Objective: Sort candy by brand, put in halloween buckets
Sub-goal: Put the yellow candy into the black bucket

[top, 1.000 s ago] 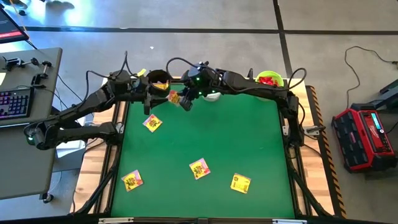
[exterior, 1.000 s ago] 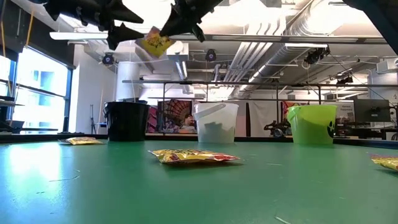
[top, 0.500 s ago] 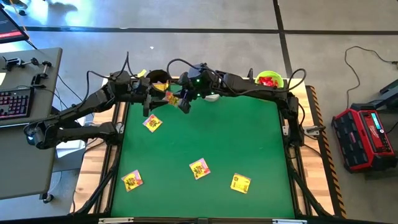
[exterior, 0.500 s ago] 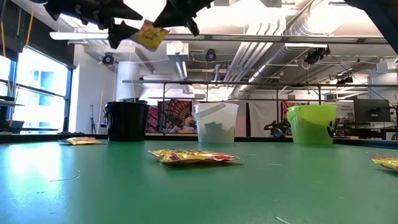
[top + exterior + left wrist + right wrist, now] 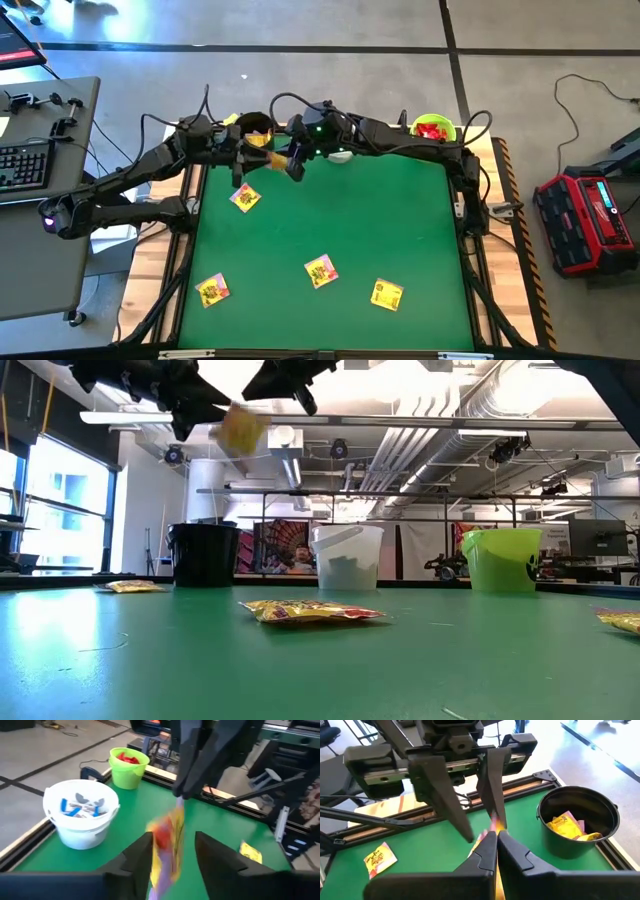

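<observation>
My right gripper (image 5: 496,847) is shut on a yellow candy packet (image 5: 167,845), high above the table's far left part, next to the black bucket (image 5: 256,126). My left gripper (image 5: 172,857) is open and faces it. Its fingers (image 5: 440,795) stand on either side of the packet (image 5: 240,428). The black bucket (image 5: 577,825) holds yellow packets. In the white bucket (image 5: 82,812) lie white-and-blue candy; the lime green bucket (image 5: 129,767) holds red ones. All three buckets stand along the far edge. My right gripper pinches the yellow packet by its upper edge (image 5: 177,812) between its two fingers, coming from the table's right and slanting down. The packet hangs below the fingers, lifted clear of the table. My left gripper: I cannot tell whether its open fingers touch the packet.
Several loose yellow packets lie flat on the green table: one near the left gripper (image 5: 245,197), three toward the near edge (image 5: 213,289), (image 5: 320,270), (image 5: 386,293). The right arm covers most of the white bucket (image 5: 342,154) in the high view.
My right gripper has carried the yellow packet a little toward the table's left, in between the open fingers of my left gripper.
</observation>
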Available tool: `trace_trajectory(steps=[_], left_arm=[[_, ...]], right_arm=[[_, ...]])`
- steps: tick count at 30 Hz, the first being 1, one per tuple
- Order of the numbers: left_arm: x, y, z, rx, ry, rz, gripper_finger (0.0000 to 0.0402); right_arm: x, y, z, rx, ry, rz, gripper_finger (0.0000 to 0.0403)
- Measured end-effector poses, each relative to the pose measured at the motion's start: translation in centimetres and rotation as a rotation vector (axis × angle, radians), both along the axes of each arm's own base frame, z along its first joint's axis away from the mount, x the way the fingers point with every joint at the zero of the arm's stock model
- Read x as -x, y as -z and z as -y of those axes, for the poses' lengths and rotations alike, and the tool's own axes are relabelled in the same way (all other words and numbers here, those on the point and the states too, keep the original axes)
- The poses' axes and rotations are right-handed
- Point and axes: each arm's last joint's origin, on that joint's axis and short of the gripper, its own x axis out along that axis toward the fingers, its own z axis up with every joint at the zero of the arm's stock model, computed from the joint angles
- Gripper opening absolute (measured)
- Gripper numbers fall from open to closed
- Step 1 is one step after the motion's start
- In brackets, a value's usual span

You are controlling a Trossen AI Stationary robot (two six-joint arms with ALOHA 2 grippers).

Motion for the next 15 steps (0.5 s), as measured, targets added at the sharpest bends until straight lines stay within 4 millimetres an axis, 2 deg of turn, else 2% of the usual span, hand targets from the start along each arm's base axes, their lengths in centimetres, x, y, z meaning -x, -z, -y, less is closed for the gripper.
trace_trajectory(steps=[8, 11, 15], left_arm=[[0.0, 0.0, 0.0, -0.001, -0.007, -0.002, 0.0015], [0.0, 0.1, 0.0, 0.005, -0.004, -0.011, 0.0008], [0.0, 0.9, 0.2, 0.047, 0.014, -0.077, 0.0017]], right_arm=[[-0.2, -0.3, -0.5, -0.002, -0.012, 0.033, 0.0000], [-0.1, -0.1, -0.5, -0.040, -0.033, 0.013, 0.0001], [0.5, 1.0, -0.7, -0.074, -0.037, -0.116, 0.0019]])
